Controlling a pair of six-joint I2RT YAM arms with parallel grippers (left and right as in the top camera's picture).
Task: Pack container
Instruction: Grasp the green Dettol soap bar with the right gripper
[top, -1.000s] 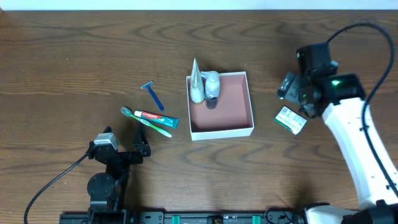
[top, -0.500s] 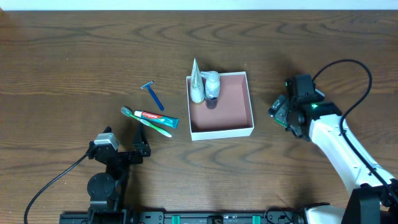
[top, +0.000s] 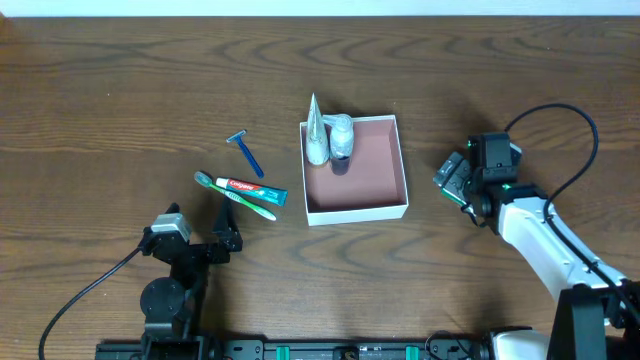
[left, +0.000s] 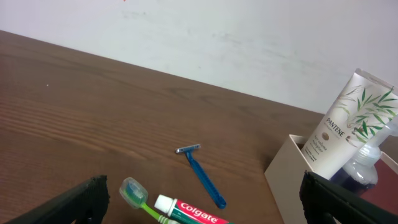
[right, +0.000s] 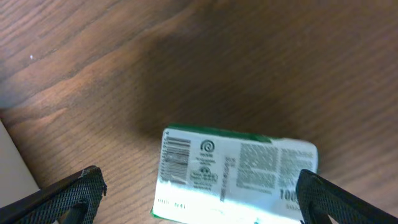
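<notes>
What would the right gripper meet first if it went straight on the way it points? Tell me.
The small green-white carton, lying flat on the table. In the wrist view it sits right ahead of the right gripper, between its open fingers. How far off it is cannot be told.

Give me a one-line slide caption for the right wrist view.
Open right end effector over the green-white carton lying flat on the wooden table.
</notes>
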